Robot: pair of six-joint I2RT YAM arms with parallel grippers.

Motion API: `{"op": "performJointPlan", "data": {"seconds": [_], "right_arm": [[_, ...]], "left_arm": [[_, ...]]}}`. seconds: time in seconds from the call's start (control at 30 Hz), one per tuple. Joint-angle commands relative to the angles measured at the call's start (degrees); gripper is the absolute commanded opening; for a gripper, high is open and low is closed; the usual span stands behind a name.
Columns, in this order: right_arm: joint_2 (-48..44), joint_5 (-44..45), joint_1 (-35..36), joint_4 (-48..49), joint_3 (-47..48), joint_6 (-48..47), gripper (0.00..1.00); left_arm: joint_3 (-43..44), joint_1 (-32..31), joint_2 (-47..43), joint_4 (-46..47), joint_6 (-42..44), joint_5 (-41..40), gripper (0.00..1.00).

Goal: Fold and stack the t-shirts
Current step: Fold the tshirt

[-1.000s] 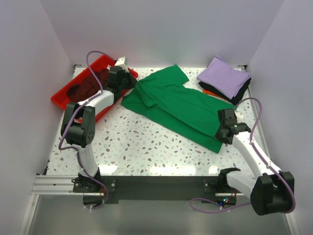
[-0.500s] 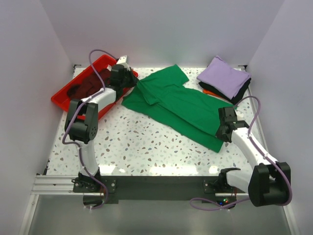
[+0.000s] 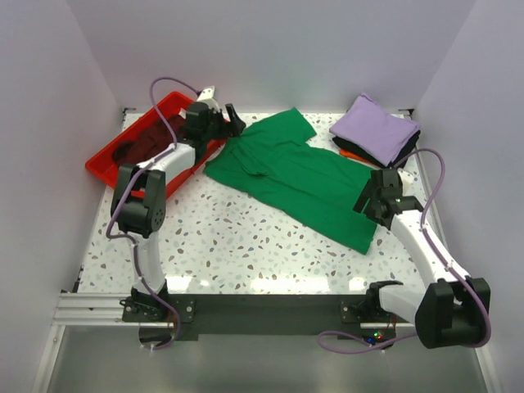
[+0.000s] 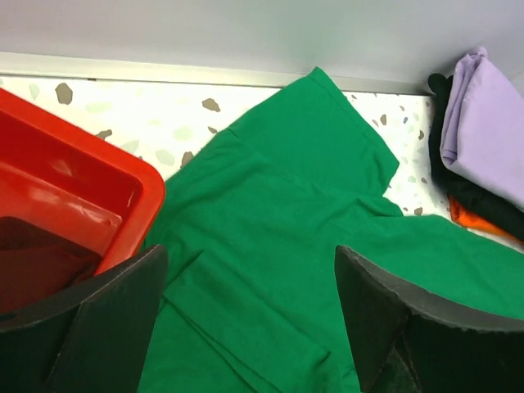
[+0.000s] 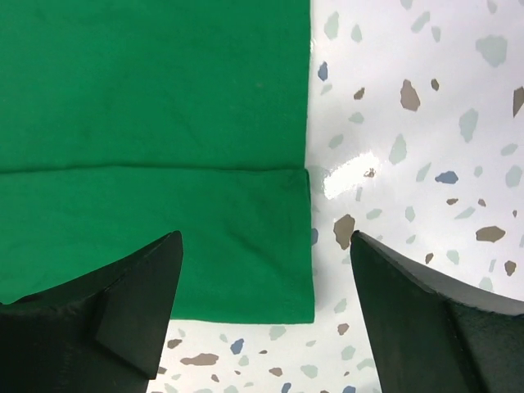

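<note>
The bright green t-shirt (image 3: 295, 176) lies on the speckled table, spread diagonally and folded lengthwise. My left gripper (image 3: 232, 123) hovers open over its far left end beside the red tray, nothing between its fingers; in the left wrist view the green cloth (image 4: 278, 213) lies below the open left gripper (image 4: 250, 262). My right gripper (image 3: 364, 202) stands open above the shirt's near right corner; the right wrist view shows that corner (image 5: 246, 246) flat under the open right gripper (image 5: 266, 246). A dark maroon t-shirt (image 3: 147, 143) lies in the tray.
The red plastic tray (image 3: 105, 168) sits at the far left, its corner (image 4: 123, 176) close to my left fingers. A folded stack at the far right has lavender (image 3: 372, 127) on top, then black (image 3: 401, 155) and orange (image 3: 348, 153). White walls enclose the table.
Both grippers have opened and let go of the green shirt, which now lies flat. The right gripper has risen and moved toward the back; the left has lifted slightly toward the back.
</note>
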Motion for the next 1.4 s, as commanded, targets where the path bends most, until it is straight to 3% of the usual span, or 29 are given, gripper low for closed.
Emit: {"op": "performJointPlan", "data": {"seconds": [0.0, 0.17, 0.3, 0.5, 0.83, 1.37], "right_arm": [[-4.1, -2.0, 1.0, 2.3, 1.7, -2.7, 0.86], [-5.0, -7.4, 6.6, 8.4, -1.6, -2.6, 0.89], [2.6, -8.1, 15.1, 12.3, -0.9, -1.4, 0.90], [10.7, -8.0, 21.0, 17.4, 1.0, -0.6, 0.90], [16.7, -8.1, 21.1, 20.6, -1.5, 1.3, 0.90], [16.0, -7.6, 21.9, 12.9, -7.9, 11.2, 0.90]], "left_arm": [[-3.8, -0.6, -5.6, 5.9, 0.4, 2.0, 0.88], [-13.2, -2.0, -10.6, 10.5, 0.9, 2.9, 0.92], [-19.4, -2.3, -10.3, 14.4, 0.2, 3.8, 0.94], [-21.6, -2.3, -6.9, 17.7, -0.8, 4.8, 0.95], [-24.1, -2.3, -1.8, 24.9, -2.1, 6.2, 0.95], [-34.1, -2.2, -2.2, 29.8, -0.8, 3.0, 0.96]]}}
